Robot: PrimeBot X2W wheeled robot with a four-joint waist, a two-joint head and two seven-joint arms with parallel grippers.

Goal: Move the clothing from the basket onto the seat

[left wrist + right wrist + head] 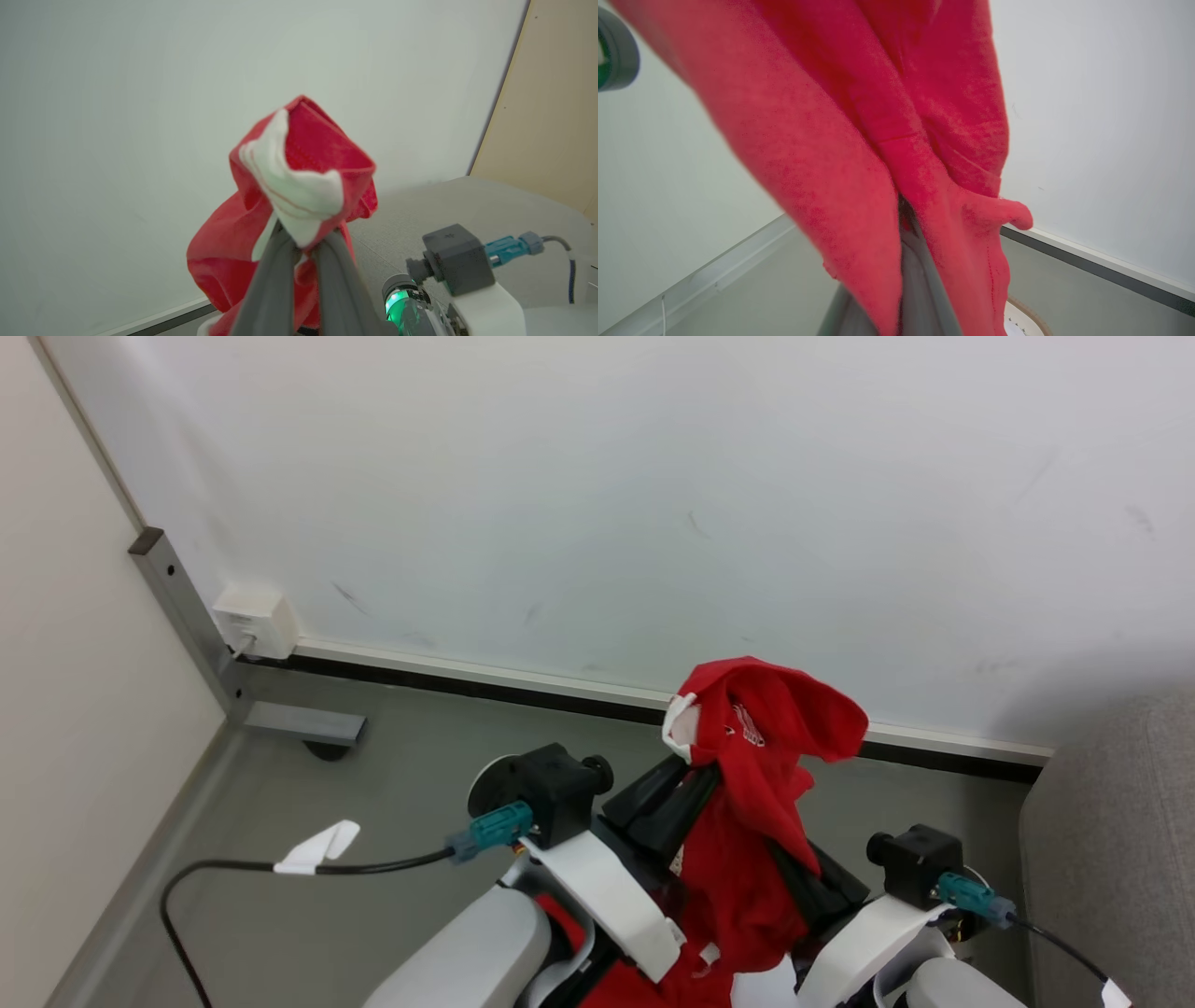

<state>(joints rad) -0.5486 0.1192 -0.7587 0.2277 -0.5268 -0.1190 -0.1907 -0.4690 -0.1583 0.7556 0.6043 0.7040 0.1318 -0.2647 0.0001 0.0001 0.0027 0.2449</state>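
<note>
Left claw (705, 770) shut tight on the top of a red garment (747, 728), held high, presumably to draw the cloth up and clear of the basket. Right claw (794, 868) closed as well, lower on the hanging length, likely to gather the trailing part. Pale wall (653, 476) behind, grey floor (420, 784) below. Seat (1111, 859) at the right edge, near, with open air between and nothing seen in the way; probably a swing to the right from here. More red cloth at the bottom between the forearms; same piece or another, cannot tell.

From the left wrist: fingertips pinched on the white trim (299, 196), red folds flopped over and down on both sides. To the right, the other arm's wrist camera (455, 266), with rounded grey upholstery beyond.

From the right wrist: cloth draped close over the fingers, one fold running down between them; judged a true pinch, though partly hidden. Basket's brown rim (1029, 313) in the bottom corner, close under the hem; some risk of the tail snagging there unless lifted higher.
</note>
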